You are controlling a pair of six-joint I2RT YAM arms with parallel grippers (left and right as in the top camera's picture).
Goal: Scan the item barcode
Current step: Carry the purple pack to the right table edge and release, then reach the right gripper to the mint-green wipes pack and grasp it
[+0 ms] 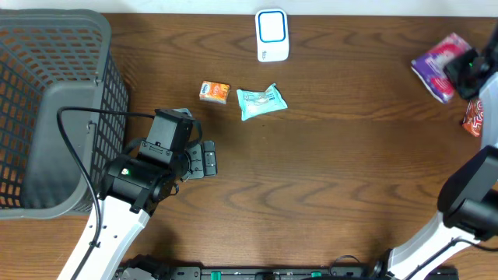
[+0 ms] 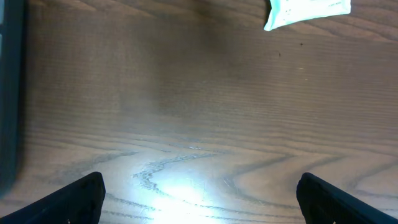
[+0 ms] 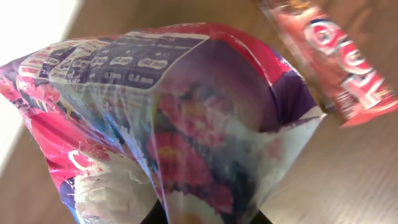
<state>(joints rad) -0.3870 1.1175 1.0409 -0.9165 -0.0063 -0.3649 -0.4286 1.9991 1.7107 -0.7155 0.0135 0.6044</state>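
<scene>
right gripper (image 1: 465, 71) was clenched on the purple snack bag (image 1: 437, 64) at the far right of the surface (image 1: 350, 171), well apart from the scanner (image 1: 272, 35). judged: release step. next called for carrying the bag over, barcode facing the scanner. left gripper (image 1: 204, 159) hung released.

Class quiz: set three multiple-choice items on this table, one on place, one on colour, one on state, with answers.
1. Where does the grey basket stand? A. left end of the table B. right end C. middle
2. What colour is the small box beside the pale blue packet? A. green B. orange C. black
3. How is the right gripper? A. open B. shut on the purple bag C. shut on the basket
Answers: 1 A, it fills the overhead view's left side; 2 B, its faces show orange; 3 B, the bag sits pinched between its fingers.
</scene>
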